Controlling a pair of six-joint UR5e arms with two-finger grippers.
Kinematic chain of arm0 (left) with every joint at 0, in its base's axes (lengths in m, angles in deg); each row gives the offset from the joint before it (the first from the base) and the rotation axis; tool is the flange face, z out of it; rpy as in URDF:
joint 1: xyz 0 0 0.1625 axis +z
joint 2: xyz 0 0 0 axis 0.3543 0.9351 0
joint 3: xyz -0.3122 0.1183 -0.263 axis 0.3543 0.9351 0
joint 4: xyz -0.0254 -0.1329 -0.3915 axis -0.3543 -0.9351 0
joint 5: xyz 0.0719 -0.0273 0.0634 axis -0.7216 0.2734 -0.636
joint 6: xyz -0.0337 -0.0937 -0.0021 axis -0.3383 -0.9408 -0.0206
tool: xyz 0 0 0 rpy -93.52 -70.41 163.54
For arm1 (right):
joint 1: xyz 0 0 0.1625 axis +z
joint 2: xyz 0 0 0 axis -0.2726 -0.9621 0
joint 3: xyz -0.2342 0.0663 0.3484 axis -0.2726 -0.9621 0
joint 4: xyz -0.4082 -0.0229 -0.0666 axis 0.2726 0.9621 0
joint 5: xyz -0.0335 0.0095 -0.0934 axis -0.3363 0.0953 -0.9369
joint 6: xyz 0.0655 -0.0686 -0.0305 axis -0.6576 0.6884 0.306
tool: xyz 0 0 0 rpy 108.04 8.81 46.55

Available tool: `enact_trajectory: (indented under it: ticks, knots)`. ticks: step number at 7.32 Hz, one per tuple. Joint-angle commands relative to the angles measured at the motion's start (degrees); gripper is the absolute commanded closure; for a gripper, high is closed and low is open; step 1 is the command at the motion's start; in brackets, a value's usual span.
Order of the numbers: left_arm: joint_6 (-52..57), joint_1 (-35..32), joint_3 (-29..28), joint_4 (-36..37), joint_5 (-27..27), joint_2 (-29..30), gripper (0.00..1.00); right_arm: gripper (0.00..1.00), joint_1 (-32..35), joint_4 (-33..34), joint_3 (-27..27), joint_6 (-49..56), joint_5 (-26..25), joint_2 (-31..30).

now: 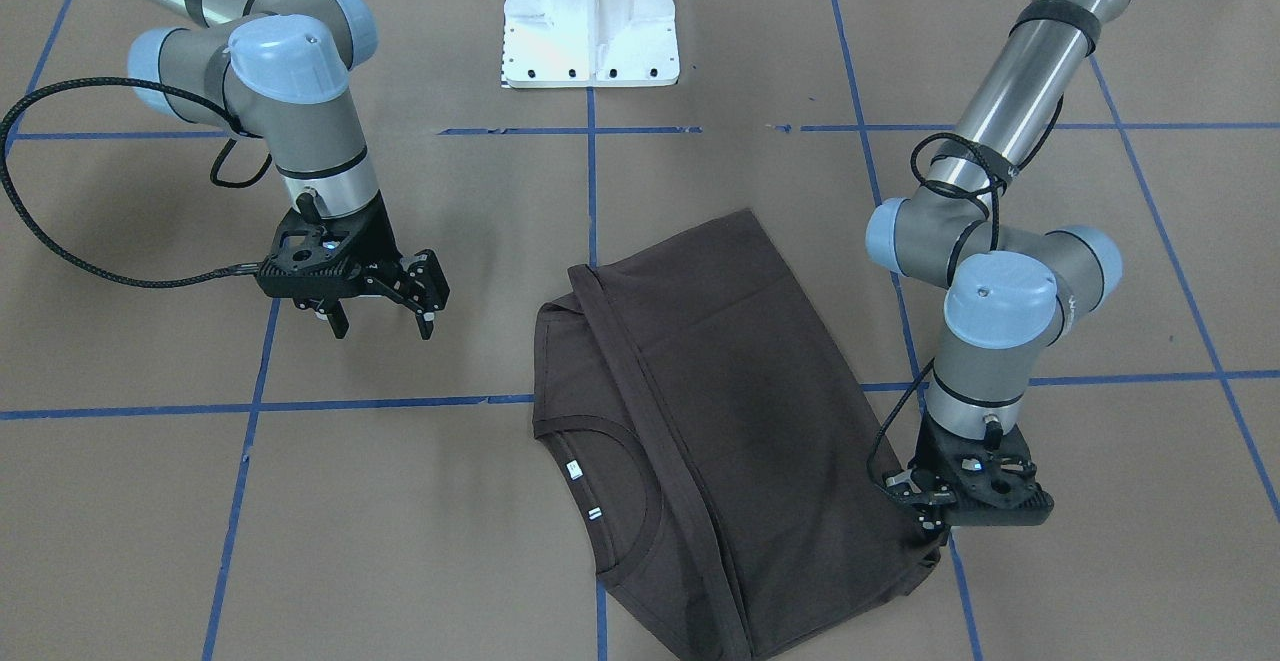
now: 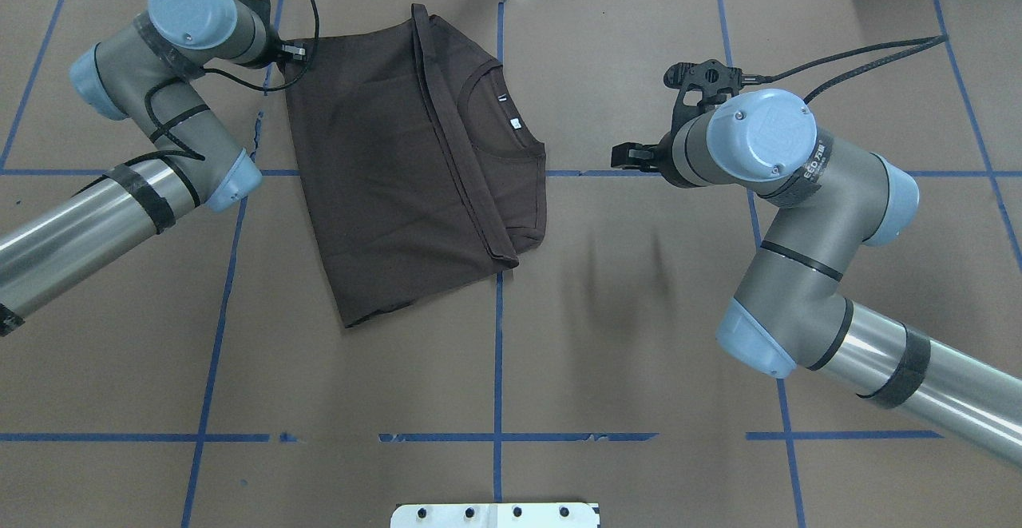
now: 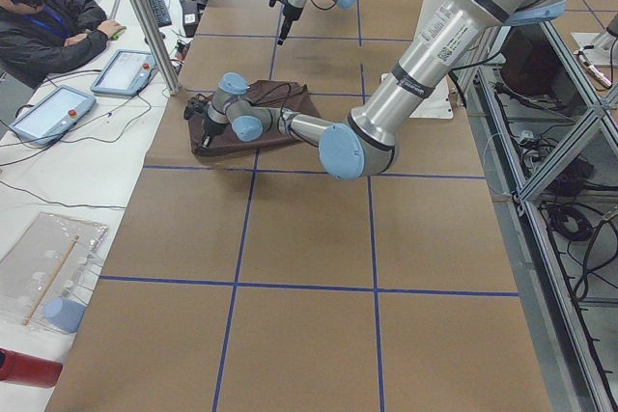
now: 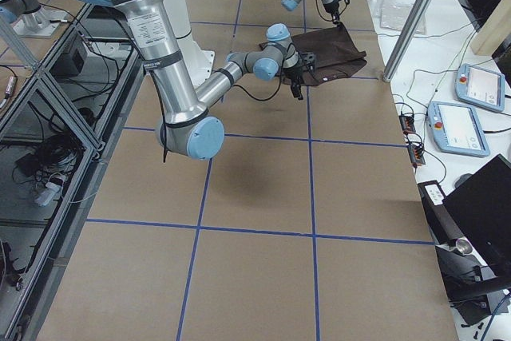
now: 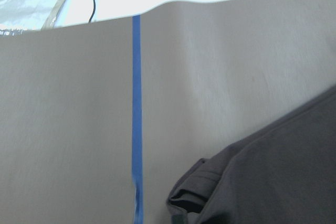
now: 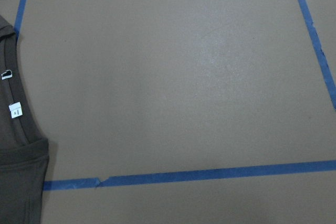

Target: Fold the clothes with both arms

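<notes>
The dark brown T-shirt (image 1: pixel 720 381) lies folded lengthwise on the brown table, its collar and white neck label (image 1: pixel 574 471) exposed on one side. My left gripper (image 1: pixel 932 529) is down at the shirt's corner away from the collar, shut on the bunched fabric; in the overhead view my left gripper (image 2: pixel 291 55) sits at the shirt's far left corner. The left wrist view shows mostly bare table beside that crumpled corner (image 5: pixel 194 192). My right gripper (image 1: pixel 385 326) hangs open above bare table, well clear of the shirt, with nothing between its fingers. The right wrist view catches the collar edge (image 6: pixel 16 129).
Blue tape lines (image 2: pixel 498 352) grid the table. The white pedestal base (image 1: pixel 590 21) stands at the robot's side. A person (image 3: pixel 43 16) sits past the table's far edge beside tablets (image 3: pixel 126 69) and a metal pole (image 3: pixel 145 16).
</notes>
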Motion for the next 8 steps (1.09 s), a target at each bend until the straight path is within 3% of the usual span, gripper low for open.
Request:
enact_trajectory:
  ticks: [1, 2, 3, 4, 6, 8]
  knots:
    - [2.0, -0.8, 1.7, -3.1, 0.2, -2.8, 0.01, 0.00, -0.2, 0.1, -0.3, -0.2, -0.1, 0.6]
    - [5.5, -1.6, 7.0, -3.5, 0.8, -5.0, 0.00, 0.00, -0.5, 0.1, -2.0, -1.4, -0.1, 3.3]
    - [5.7, -1.9, 9.0, -3.6, 5.0, -6.4, 0.00, 0.00, -0.9, 0.1, -6.8, -6.7, -0.2, 7.8]
    - [5.7, -1.9, 12.2, -3.6, 8.1, -8.8, 0.00, 0.06, -1.1, 0.0, -12.3, -11.2, -0.3, 13.2]
    - [5.2, -1.8, 18.9, -3.6, 8.3, -13.4, 0.00, 0.19, -3.4, -0.4, -19.0, -16.6, -4.1, 19.7]
    - [5.2, -1.7, 18.9, -3.7, 8.3, -13.5, 0.00, 0.33, -6.0, -0.4, -22.0, -18.0, -6.8, 20.7]
